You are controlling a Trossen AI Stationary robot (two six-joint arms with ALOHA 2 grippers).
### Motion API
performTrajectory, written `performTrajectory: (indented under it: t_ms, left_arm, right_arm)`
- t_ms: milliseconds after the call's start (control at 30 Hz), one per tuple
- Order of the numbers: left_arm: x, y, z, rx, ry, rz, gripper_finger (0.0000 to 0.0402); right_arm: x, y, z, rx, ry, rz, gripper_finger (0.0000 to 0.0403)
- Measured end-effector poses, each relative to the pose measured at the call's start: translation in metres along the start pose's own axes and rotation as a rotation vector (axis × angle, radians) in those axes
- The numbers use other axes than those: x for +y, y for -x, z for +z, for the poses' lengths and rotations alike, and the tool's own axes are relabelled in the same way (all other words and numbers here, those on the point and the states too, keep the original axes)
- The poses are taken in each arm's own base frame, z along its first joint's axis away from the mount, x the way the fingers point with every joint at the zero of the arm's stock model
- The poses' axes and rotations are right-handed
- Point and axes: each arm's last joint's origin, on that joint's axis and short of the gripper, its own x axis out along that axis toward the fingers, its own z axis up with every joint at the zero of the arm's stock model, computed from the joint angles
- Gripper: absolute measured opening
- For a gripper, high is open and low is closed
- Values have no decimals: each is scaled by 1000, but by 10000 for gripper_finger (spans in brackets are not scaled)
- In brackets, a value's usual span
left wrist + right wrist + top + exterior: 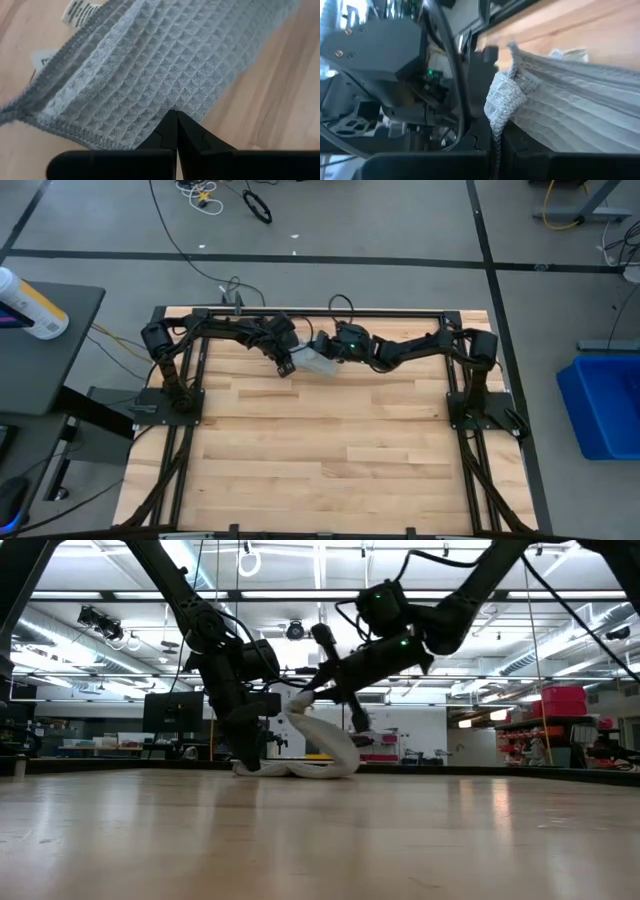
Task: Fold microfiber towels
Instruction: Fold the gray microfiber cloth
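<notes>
The microfiber towel (320, 361) sits near the 12 o'clock edge of the tabletop (330, 450), bunched between the two arms rather than spread flat. The left gripper (285, 366) is at the towel's 9 o'clock side, low against the wood; its wrist view shows the fingers pressed together on the waffle-weave cloth, with the white corner tag (79, 10) lying beyond. The right gripper (335, 352) comes in from 3 o'clock and pinches a gathered corner of the towel; in the low view that end is lifted off the tabletop while the rest curls down in a loose loop.

This looks like the early part of a fold, both ends held and one raised. The next move probably calls for carrying the lifted edge across over the held one while the cloth stays taut, so that the hems meet before either gripper releases.
</notes>
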Motion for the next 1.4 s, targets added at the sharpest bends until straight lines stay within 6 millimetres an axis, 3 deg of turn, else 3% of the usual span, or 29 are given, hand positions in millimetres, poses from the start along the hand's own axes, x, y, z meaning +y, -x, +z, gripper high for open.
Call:
performTrajectory:
  t_ms: [167, 300, 600, 967, 1100, 1233, 1400]
  left_arm:
    - [3, 23, 3, -63, 49, 56, 0]
    - [12, 55, 14, -201, 72, 111, 0]
    - [26, 118, 13, -392, 156, 152, 0]
    - [9, 203, -1, -685, 210, 139, 0]
    - [3, 219, -10, -718, 222, 126, 0]
    - [0, 227, -17, -717, 224, 136, 0]
    - [-3, 231, -25, -689, 222, 140, 0]
  right_arm:
    - [5, -8, 3, 6, 26, -23, 6]
    - [-1, -7, 3, 14, 26, -55, 6]
    - [-2, -7, 3, 12, 23, -53, 6]
    - [-1, -8, 13, -20, 24, -22, 6]
    - [0, -27, 11, 48, 33, -38, 6]
    - [26, -57, 9, 98, 77, -46, 6]
    - [44, -93, 11, 175, 115, -82, 6]
